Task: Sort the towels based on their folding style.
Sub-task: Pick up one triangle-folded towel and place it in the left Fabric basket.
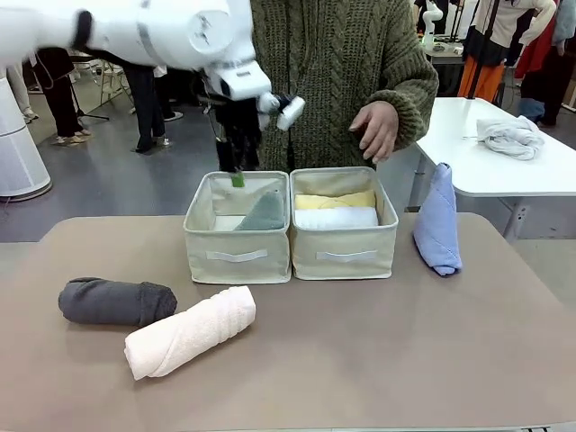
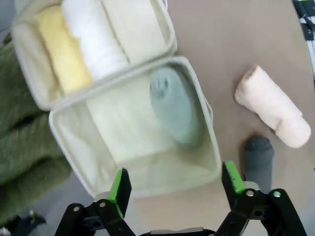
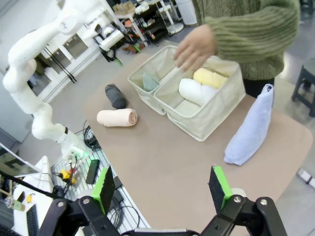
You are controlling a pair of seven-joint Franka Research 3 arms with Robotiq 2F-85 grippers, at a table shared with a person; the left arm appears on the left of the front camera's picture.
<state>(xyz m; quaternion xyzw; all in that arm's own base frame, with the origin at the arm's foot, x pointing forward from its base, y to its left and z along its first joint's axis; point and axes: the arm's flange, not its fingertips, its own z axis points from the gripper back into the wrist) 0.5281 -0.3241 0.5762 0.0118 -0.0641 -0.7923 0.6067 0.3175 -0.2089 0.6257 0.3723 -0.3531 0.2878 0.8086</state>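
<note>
You have six towels: four rolled, namely dark grey towel (image 1: pixel 117 301), pale pink towel (image 1: pixel 189 331), white towel (image 1: pixel 337 218), yellow towel (image 1: pixel 335 201); two triangle-folded, namely pale teal towel (image 1: pixel 264 213) and periwinkle blue towel (image 1: pixel 438 220). There are two beige fabric bins (image 1: pixel 236 238) (image 1: pixel 344 241), and one cloth bundle (image 1: pixel 510 135) well behind these bins.

Locate the pale teal towel (image 1: pixel 264 214), triangle-folded, leaning in the left half of the bin pair (image 1: pixel 270 261). The yellow roll (image 1: pixel 335 201) and white roll (image 1: pixel 337 218) lie side by side in its right half. The periwinkle towel (image 1: pixel 438 220) stands upright just right of it. The dark grey roll (image 1: pixel 117 301) and pale pink roll (image 1: pixel 191 330) lie close together before its left side.
</note>
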